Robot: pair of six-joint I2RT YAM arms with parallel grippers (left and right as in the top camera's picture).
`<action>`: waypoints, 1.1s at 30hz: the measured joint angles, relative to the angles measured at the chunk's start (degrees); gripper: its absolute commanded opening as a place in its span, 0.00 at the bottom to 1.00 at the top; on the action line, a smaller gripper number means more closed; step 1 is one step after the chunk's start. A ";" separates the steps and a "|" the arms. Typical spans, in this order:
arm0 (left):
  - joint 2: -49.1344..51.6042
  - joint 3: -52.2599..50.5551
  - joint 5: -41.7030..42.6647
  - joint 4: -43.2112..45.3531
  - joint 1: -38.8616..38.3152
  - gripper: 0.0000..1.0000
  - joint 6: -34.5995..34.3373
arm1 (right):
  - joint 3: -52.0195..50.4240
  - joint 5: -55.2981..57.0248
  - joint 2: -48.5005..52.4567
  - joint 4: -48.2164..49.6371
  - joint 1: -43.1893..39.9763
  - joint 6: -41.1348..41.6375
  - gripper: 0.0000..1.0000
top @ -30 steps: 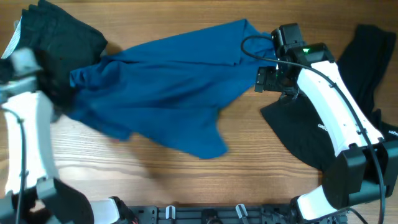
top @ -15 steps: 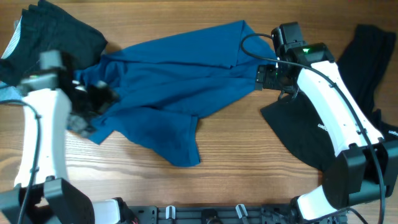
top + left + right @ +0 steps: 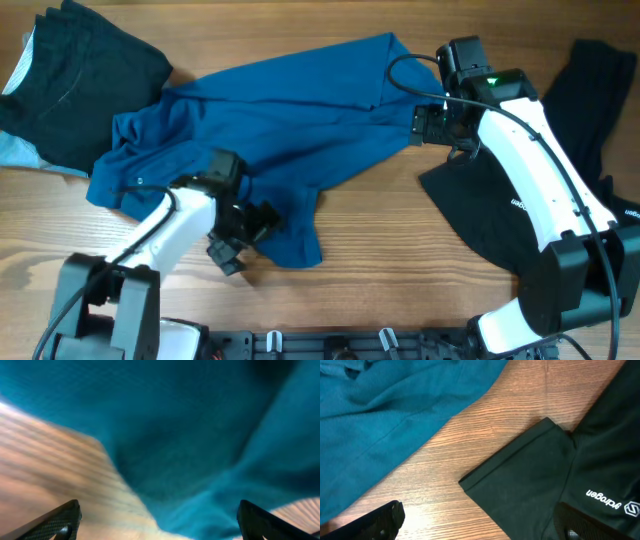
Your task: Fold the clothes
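Note:
A blue shirt (image 3: 290, 130) lies crumpled across the middle of the wooden table (image 3: 400, 280). My left gripper (image 3: 248, 236) hovers open over the shirt's lower hem. In the left wrist view the blue shirt (image 3: 200, 435) fills most of the frame, and its cloth lies between the two fingertips (image 3: 60, 521). My right gripper (image 3: 432, 124) is open beside the shirt's right edge. In the right wrist view it hangs over bare wood between the blue shirt (image 3: 395, 415) and a black garment (image 3: 545, 490) with a white logo.
A pile of black clothes (image 3: 85, 70) sits at the back left on a pale cloth (image 3: 20, 150). A black garment (image 3: 495, 225) lies under the right arm. Another black piece (image 3: 590, 90) lies at the far right.
My left arm swung from the far left to the front middle and its jaws opened. The shirt's left side now lies bunched, and its lower flap has shifted left. The right arm stayed still.

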 measured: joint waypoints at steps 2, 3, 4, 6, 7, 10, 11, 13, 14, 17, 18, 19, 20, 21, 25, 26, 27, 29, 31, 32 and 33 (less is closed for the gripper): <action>0.00 -0.74 -0.72 2.71 0.09 0.82 -1.27 | 0.00 0.00 0.00 -0.42 -0.02 0.00 1.00; -0.02 -0.74 -1.22 3.39 0.55 0.72 -1.88 | 0.00 0.00 0.00 -0.57 0.00 0.00 1.00; -0.02 -0.72 -1.62 3.87 1.16 0.62 -2.40 | 0.00 0.00 0.00 -0.74 -0.02 0.00 1.00; -0.02 -0.74 -3.06 4.61 2.36 0.18 -2.89 | 0.00 0.00 0.00 -0.76 -0.02 0.00 1.00; -0.02 -0.74 -3.76 4.70 2.62 0.08 -3.10 | 0.00 0.00 0.00 -0.81 -0.02 0.00 1.00; -0.02 -0.72 -7.39 5.14 2.78 0.04 -2.82 | 0.00 0.00 0.00 -0.92 0.00 0.00 1.00; -0.04 -0.70 -7.58 4.98 2.78 0.04 -2.71 | 0.00 0.00 0.00 -0.96 -0.02 0.00 0.99; -0.07 -0.28 -8.17 1.64 3.50 0.04 -1.42 | 0.00 0.00 0.00 -2.05 -0.24 0.00 0.84; -0.13 -0.17 -8.87 -0.72 4.74 0.04 -0.52 | 0.00 0.00 0.00 -2.67 -0.48 -0.04 0.73; -1.70 2.32 -11.08 -10.78 13.00 0.04 4.72 | -0.46 -0.17 0.00 -2.14 -2.56 -0.59 0.25; -2.99 4.66 -11.47 -14.38 16.70 0.04 6.88 | -1.36 -0.42 0.00 -1.27 -3.61 -0.63 0.14; -5.90 7.72 -12.22 -15.93 21.81 0.04 9.29 | -2.91 -1.38 0.00 -0.11 -4.81 -0.63 0.05; -7.15 8.92 -12.83 -16.17 23.50 0.04 10.16 | -3.89 -1.86 0.00 0.63 -5.62 -0.76 0.05; -9.16 10.62 -12.72 -16.72 26.34 0.04 11.21 | -5.49 -3.04 0.00 2.10 -6.58 -0.50 0.04; -16.02 12.61 -12.81 -17.57 34.27 0.04 13.27 | -12.74 -6.49 0.04 8.48 -8.76 -0.66 0.04; -16.87 12.61 -12.79 -18.03 34.91 0.04 13.46 | -14.21 -6.84 0.04 9.86 -8.85 -0.66 0.04; -17.22 12.61 -12.76 -18.62 35.15 0.04 13.70 | -16.59 -7.34 0.04 12.59 -8.85 -0.63 0.04; -17.16 12.61 -12.76 -18.95 35.01 0.04 13.92 | -20.46 -8.09 0.15 18.29 -8.85 -0.66 0.05; -17.16 12.61 -12.79 -19.02 34.62 0.04 14.10 | -23.19 -8.31 0.22 22.97 -8.85 -0.63 0.05; -17.11 12.61 -12.79 -19.02 34.25 0.04 14.16 | -25.51 -8.33 0.22 26.53 -8.85 -0.66 0.05; -17.11 12.61 -12.79 -19.10 33.86 0.04 14.27 | -26.84 -8.33 0.22 27.89 -8.87 -0.63 0.05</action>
